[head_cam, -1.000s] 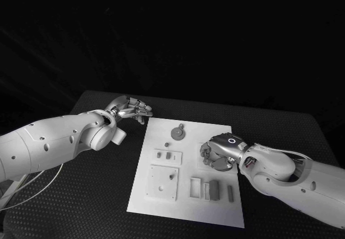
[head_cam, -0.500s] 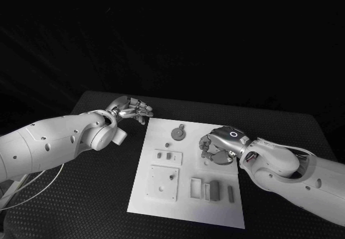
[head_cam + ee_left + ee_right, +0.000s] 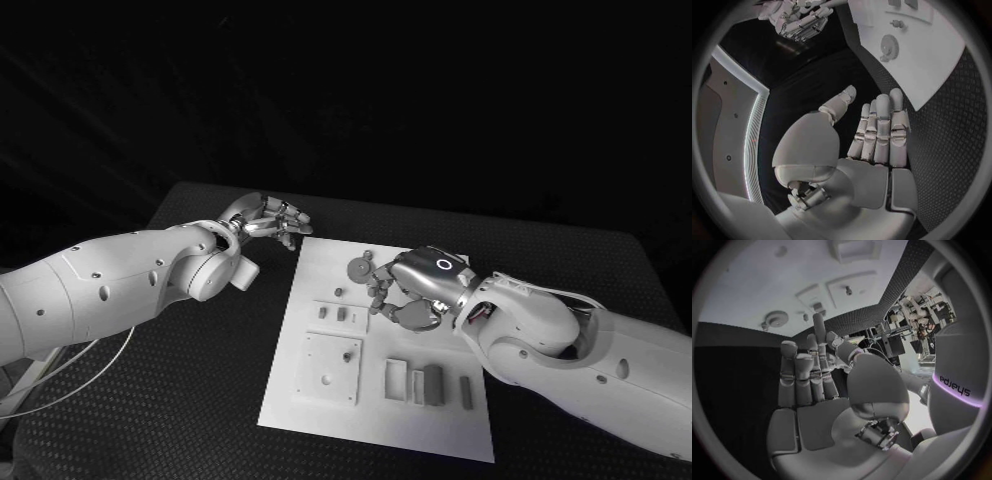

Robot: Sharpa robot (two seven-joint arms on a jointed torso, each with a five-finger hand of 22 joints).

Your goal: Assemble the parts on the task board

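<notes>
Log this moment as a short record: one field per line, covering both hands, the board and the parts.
left hand: open, holds nothing, off the board's far left corner
right hand: partly closed, over the board's middle, fingers reaching toward the round gear
task board: white plate, flat on the black table
round gear: lies near the board's far end

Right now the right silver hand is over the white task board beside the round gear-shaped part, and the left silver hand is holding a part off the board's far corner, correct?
Not quite. The left silver hand holds nothing: the left wrist view shows its fingers straight and apart over the black table. The rest stands: in the head view the right silver hand is over the white task board, beside the round gear-shaped part.
</notes>
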